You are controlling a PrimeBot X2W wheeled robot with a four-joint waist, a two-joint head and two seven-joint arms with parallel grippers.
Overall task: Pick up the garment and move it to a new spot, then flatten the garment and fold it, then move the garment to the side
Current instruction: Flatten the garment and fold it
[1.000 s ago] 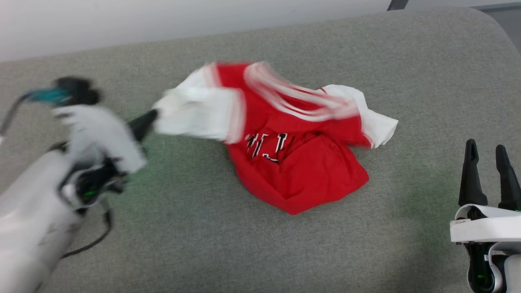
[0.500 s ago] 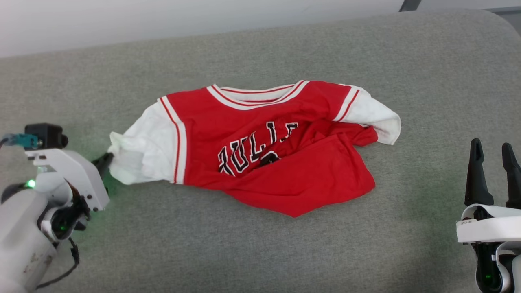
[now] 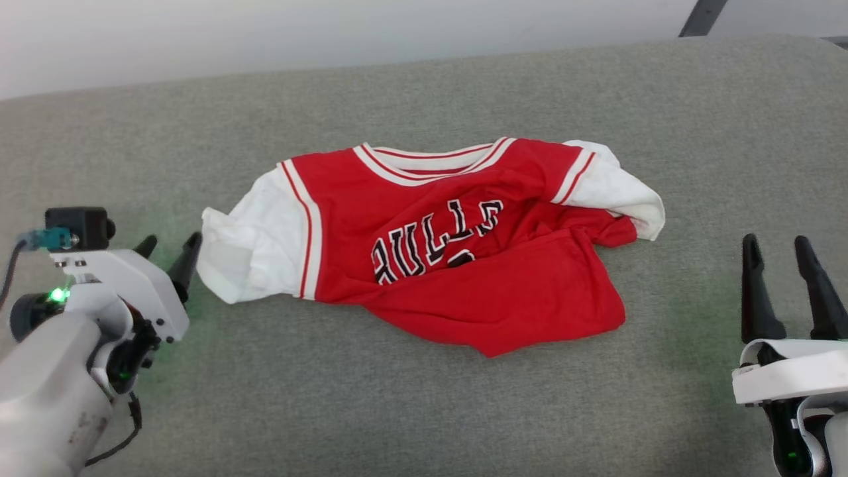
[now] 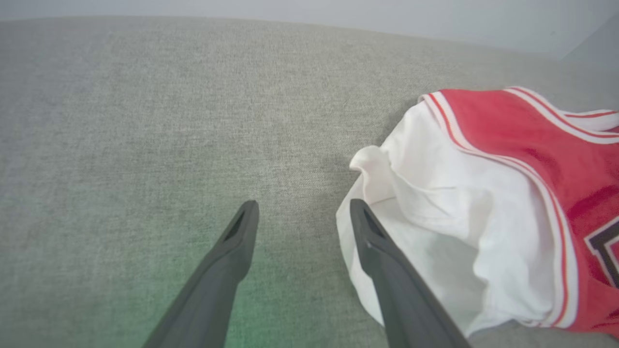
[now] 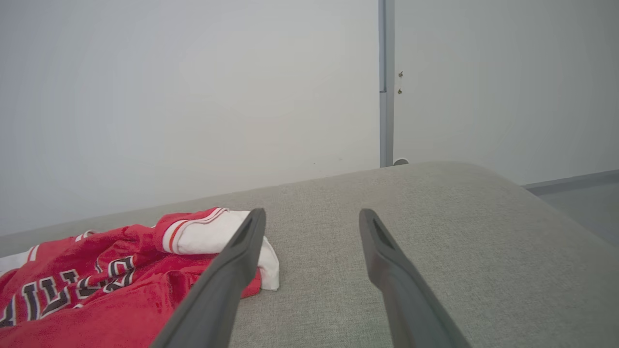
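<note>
Across the middle of the head view, the garment [image 3: 457,291] is lying crumpled on the grey padded surface [image 3: 371,411], collar toward the top of the frame, its lower hem bunching up over part of the lettering. At the lower left, the left gripper [image 3: 169,246] is standing with its fingers spread and nothing between them, one fingertip just beside the white sleeve [image 4: 435,232]. At the lower right, the right gripper [image 3: 776,246] is also gaping wide and empty, well apart from the garment.
</note>
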